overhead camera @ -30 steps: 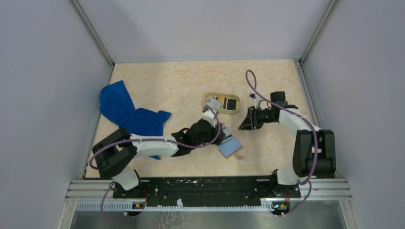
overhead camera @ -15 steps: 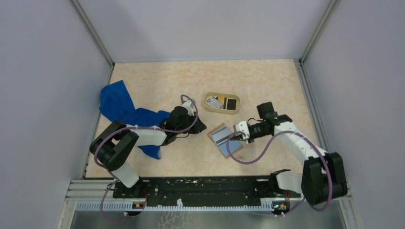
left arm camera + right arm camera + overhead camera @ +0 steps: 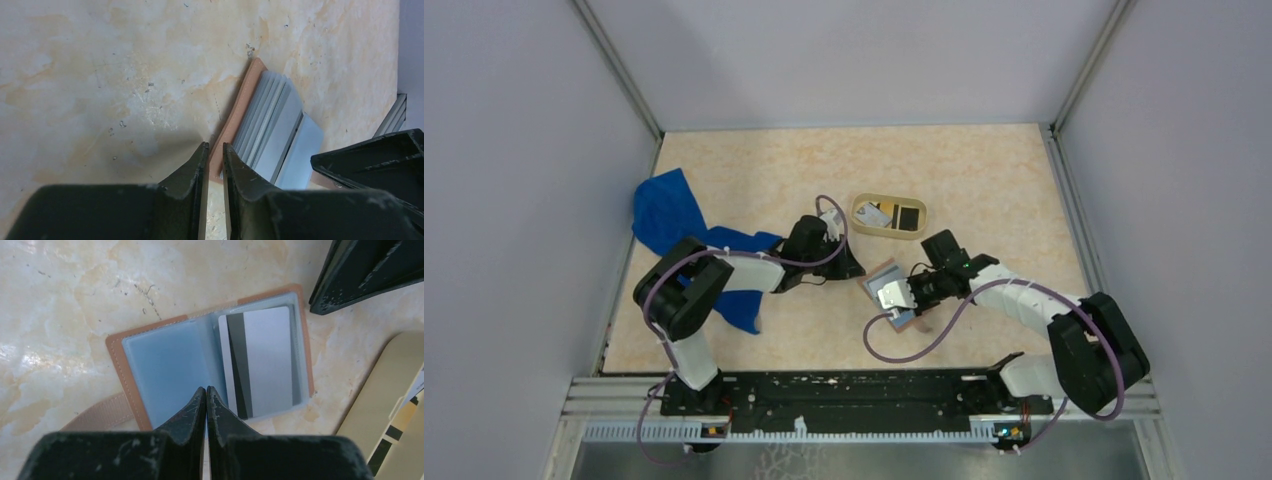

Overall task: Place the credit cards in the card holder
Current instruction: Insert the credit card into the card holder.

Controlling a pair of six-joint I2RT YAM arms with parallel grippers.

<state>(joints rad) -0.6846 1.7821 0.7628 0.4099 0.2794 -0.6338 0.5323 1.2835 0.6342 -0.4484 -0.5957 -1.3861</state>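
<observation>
The card holder (image 3: 882, 274) lies open on the table, tan outside and grey-blue inside (image 3: 170, 370). A light grey credit card (image 3: 265, 360) with a dark stripe sits in its back pocket. My right gripper (image 3: 206, 388) is shut and empty, with its tips over the holder's front pocket (image 3: 911, 292). My left gripper (image 3: 215, 146) is closed to a narrow slit on the holder's tan rim (image 3: 240, 107) at one corner (image 3: 854, 268). A white card (image 3: 876, 213) and a black card (image 3: 907, 216) lie in the oval tan tray (image 3: 889, 232).
A blue cloth (image 3: 679, 225) lies at the left, partly under the left arm. The tray (image 3: 370, 405) sits just behind the holder, close to both grippers. The right arm's purple cable (image 3: 924, 345) loops over the table in front of the holder.
The right gripper has moved left over the open holder and is now shut. A light card now shows in the holder. The left gripper has edged onto the holder's rim.
</observation>
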